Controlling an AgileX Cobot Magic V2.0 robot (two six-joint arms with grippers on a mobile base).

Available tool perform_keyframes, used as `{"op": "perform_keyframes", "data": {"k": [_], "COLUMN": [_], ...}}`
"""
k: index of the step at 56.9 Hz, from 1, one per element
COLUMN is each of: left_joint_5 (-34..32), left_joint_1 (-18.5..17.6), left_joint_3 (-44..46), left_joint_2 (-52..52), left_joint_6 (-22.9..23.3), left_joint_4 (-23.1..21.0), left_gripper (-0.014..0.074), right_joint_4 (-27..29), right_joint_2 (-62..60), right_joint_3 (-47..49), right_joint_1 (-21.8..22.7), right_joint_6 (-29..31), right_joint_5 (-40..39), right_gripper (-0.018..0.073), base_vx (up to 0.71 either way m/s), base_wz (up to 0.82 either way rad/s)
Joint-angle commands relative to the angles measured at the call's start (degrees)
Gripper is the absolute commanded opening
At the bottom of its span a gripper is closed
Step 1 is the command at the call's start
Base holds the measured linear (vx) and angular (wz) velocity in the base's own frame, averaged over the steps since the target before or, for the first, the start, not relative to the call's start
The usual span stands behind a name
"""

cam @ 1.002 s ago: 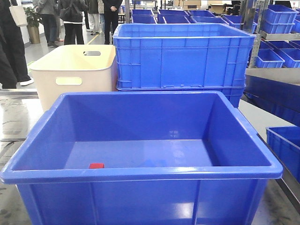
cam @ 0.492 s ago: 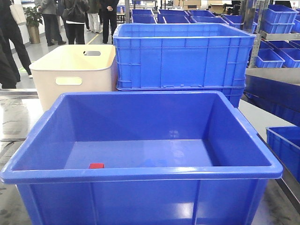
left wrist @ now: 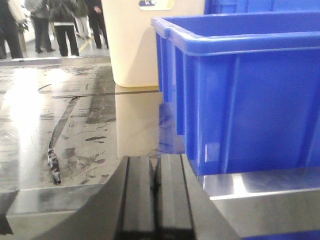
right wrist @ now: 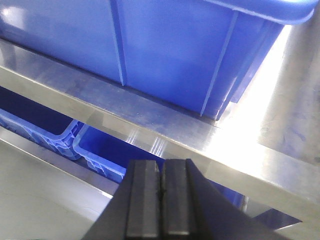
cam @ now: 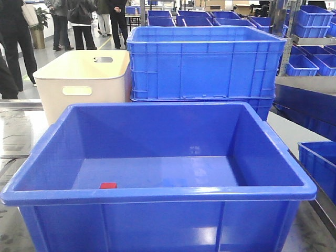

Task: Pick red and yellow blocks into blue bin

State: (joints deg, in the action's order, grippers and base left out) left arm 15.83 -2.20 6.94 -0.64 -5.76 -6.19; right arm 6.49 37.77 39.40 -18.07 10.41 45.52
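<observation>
At the centre of the front view you see the large glossy blue plastic bin [cam: 157,195] with tapered walls and a thick rolled rim, filling most of the frame. On its floor, toward the lower left just behind the near rim, lies the small plain red cube [cam: 108,185]; the yellow brick does not show in any view. Behind the bin, at the upper left, stands the cream tub with handle slots [cam: 84,84], and to its right the ribbed, straight-walled blue crate [cam: 205,63]. In your left wrist view the left gripper [left wrist: 155,200] sits at the bottom centre with its dark fingers pressed together and nothing between them, near the scuffed, shiny metal table [left wrist: 65,130], with the bin's outer wall at the right. In your right wrist view the right gripper [right wrist: 161,205] is likewise closed on nothing at the bottom centre, below the table's steel edge, with the bin's wall across the top.
</observation>
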Motion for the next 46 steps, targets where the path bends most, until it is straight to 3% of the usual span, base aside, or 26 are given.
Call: {"op": "perform_keyframes", "data": {"k": [1,10,21,46], "left_joint_5": [-9.84,-15.83,-16.35,-16.19], "left_joint_1": [0.21,0.21,0.08,0.08], "left_joint_3": [-1.54,-6.68,-7.57,-7.52], "left_joint_2": [-1.11,-1.11,-1.19,-1.01], "left_joint_6": [4.2,12.43,10.24,10.29], "left_joint_4": [2.33,8.91,8.85,8.85], "left_gripper": [-0.0008,-0.0008,-0.0007,-0.0006], "right_joint_4": [-0.03,-0.02,-0.02,-0.02], "right_joint_2": [-0.25,-0.25,-0.25,-0.25], "right_joint_3": [1.77,1.77,1.77,1.77], "right_joint_1": [-0.17,-0.17,-0.17,-0.17], "right_joint_6": [0.43,0.43,0.43,0.43], "right_joint_5": [-3.59,-3.59,-3.39,-3.33], "right_gripper": [-0.0013,-0.0012,-0.001,-0.001], "base_vx": [0.0,0.0,0.0,0.0], "base_wz": [0.0,0.0,0.0,0.0]}}
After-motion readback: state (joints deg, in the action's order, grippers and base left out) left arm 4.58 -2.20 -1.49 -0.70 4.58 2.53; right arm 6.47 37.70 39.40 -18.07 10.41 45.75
